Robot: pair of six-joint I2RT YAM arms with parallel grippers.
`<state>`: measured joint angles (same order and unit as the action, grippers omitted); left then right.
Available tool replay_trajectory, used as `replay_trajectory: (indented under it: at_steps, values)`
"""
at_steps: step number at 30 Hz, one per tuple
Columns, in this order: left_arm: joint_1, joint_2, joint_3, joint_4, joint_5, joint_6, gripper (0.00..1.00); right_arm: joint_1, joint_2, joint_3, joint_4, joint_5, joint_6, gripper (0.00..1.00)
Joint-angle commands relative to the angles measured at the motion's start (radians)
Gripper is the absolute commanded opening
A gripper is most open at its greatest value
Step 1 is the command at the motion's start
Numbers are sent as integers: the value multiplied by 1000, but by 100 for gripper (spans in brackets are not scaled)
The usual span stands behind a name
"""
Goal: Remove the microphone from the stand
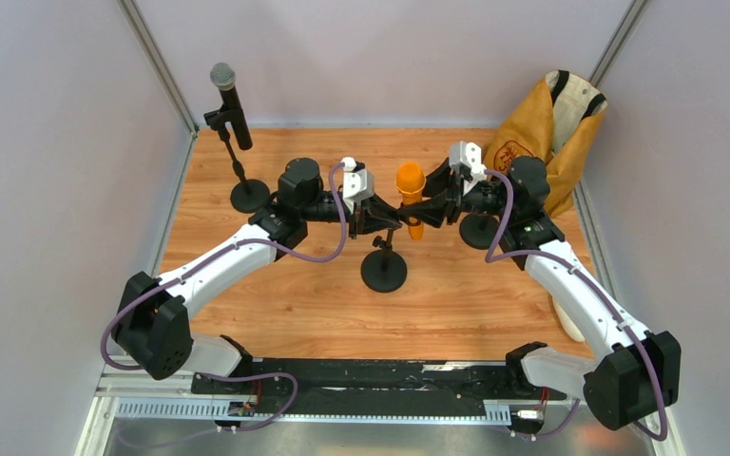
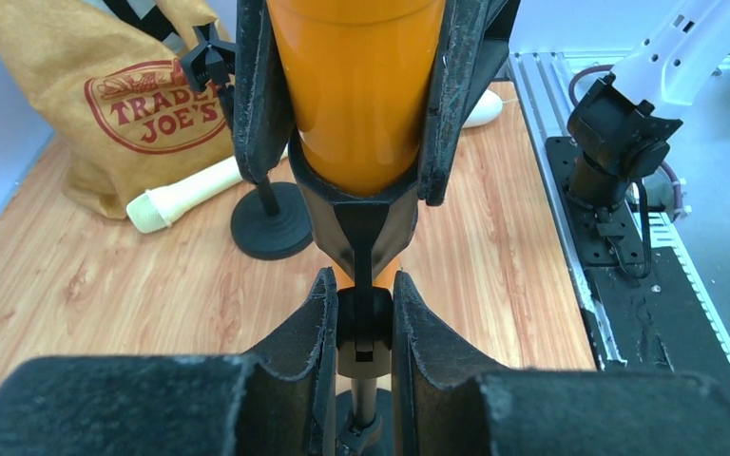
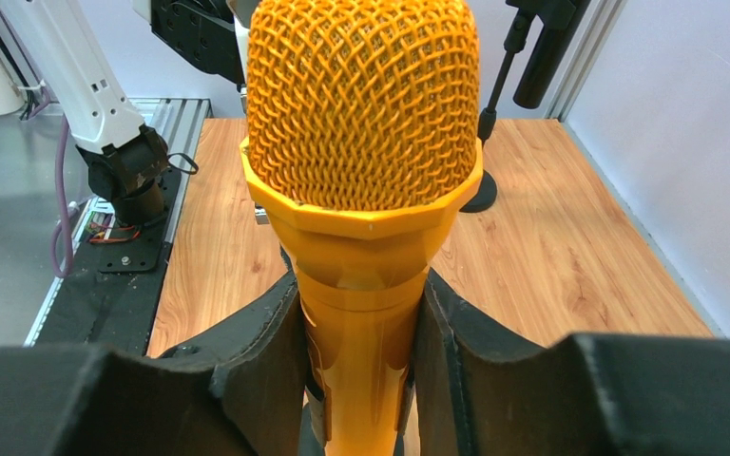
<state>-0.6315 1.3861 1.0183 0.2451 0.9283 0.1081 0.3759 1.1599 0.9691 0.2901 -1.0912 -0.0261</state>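
An orange microphone stands tilted in the clip of the black stand at the middle of the table. My right gripper comes in from the right and is shut on the microphone's handle, just under the mesh head; both pads press its sides. From the left, my left gripper is shut on the stand's black clip joint, right below the orange handle. In the left wrist view, the right gripper's fingers flank the handle above the clip.
A black microphone sits in a second stand at the back left. A third stand's base lies behind my right wrist. A brown Trader Joe's bag fills the back right corner, with a cream microphone lying beside it.
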Motion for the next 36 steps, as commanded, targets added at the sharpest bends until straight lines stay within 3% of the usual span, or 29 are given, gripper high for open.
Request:
replay_trajectory:
  at_steps: [1, 11, 21, 22, 24, 28, 31, 36]
  values:
    - [-23, 52, -1, -147, -45, 72, 0, 2, -62, 23, 135, -15, 100, 11]
    - [-31, 62, 6, -158, -53, 83, 0, 0, -100, 21, 224, 3, 215, 4]
    - [-36, 64, 9, -165, -54, 86, 0, -1, -106, 14, 262, 10, 255, 7]
    - [-36, 63, 8, -164, -55, 85, 0, 0, -104, 13, 254, 9, 246, 10]
    - [-36, 62, 9, -166, -56, 86, 0, -2, -99, 18, 225, 5, 215, 32]
    - [-36, 58, 9, -166, -62, 87, 0, -1, -88, 32, 156, 9, 157, 62]
    - [-36, 50, 13, -158, -74, 70, 0, -2, -82, 32, 138, 21, 134, 72]
    - [-36, 28, 34, -180, -74, 67, 0, -2, -66, 33, 112, 59, 106, 79]
